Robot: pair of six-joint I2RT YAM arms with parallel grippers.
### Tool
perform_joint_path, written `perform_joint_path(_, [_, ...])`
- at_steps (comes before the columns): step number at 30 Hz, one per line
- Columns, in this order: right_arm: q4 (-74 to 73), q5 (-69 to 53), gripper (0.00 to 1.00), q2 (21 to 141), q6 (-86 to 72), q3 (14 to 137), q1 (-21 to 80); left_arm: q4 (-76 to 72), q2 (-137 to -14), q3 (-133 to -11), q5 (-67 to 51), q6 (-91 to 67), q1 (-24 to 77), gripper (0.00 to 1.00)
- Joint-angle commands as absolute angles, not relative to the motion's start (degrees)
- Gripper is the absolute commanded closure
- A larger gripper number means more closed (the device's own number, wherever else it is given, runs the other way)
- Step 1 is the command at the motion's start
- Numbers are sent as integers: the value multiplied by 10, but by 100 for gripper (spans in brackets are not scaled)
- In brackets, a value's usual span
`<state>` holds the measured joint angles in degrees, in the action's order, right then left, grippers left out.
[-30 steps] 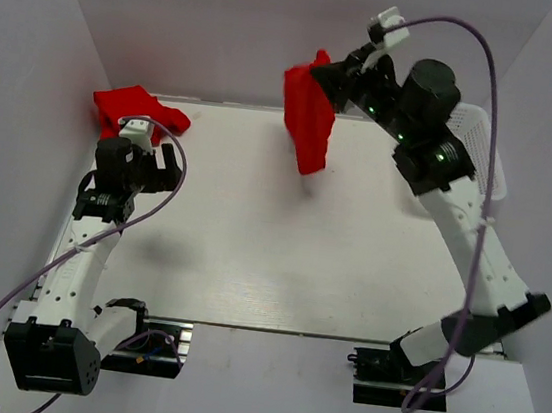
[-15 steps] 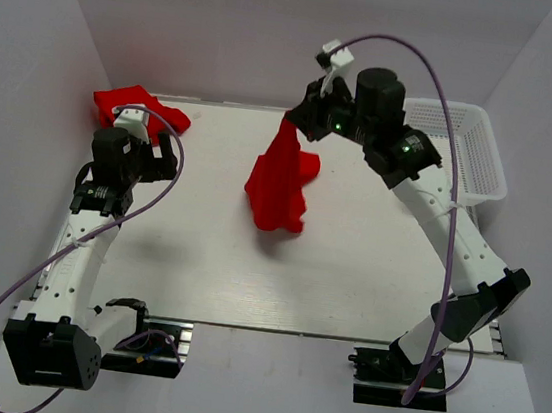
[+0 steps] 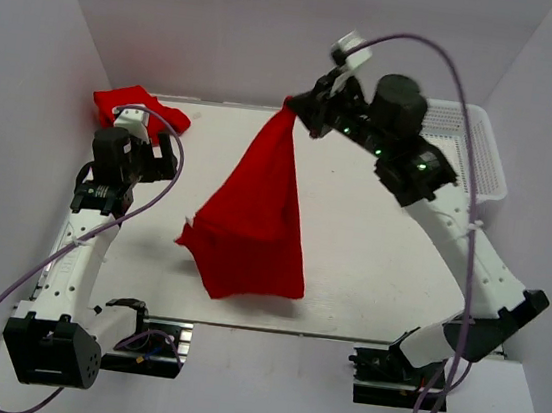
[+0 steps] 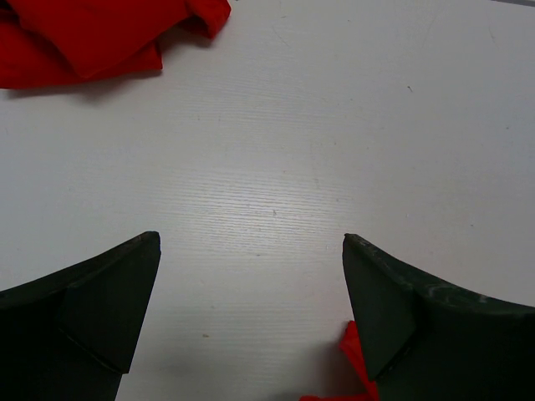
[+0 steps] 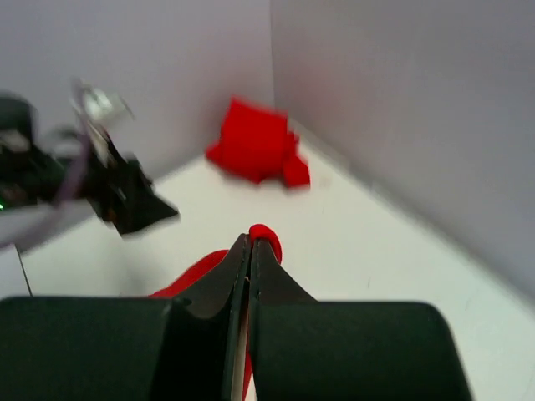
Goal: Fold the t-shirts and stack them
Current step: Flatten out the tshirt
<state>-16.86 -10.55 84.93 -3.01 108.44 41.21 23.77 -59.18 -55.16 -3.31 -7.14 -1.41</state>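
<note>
My right gripper (image 3: 295, 108) is shut on the top edge of a red t-shirt (image 3: 251, 219) and holds it up at the table's far middle. The cloth hangs down and fans out, its lower part spread on the table toward the front. In the right wrist view a fold of this shirt (image 5: 267, 238) pokes out past my closed gripper (image 5: 251, 242). A second red t-shirt (image 3: 137, 109) lies crumpled at the far left corner; it also shows in the left wrist view (image 4: 92, 38) and the right wrist view (image 5: 255, 146). My left gripper (image 3: 150, 163) is open and empty just in front of that shirt (image 4: 251, 242).
A white mesh basket (image 3: 474, 155) stands at the far right behind my right arm. White walls close in the table (image 3: 369, 268) on the left, back and right. A corner of the held shirt (image 4: 355, 359) shows beside my left gripper's right finger.
My right gripper has moved the held shirt a little toward the front and slightly down; the cloth has unfurled from a bunched clump into a wide hanging sheet reaching the table's front. The left arm has barely moved.
</note>
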Motion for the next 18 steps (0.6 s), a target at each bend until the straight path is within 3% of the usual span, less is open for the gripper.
perform_joint_path(1, [-172, -65, 100, 879, -43, 977, 410, 243, -588, -562, -21, -76, -18, 0])
perform_joint_path(18, [-15, -191, 100, 932, -10, 651, 442, 259, -593, -545, 4, -70, -18, 0])
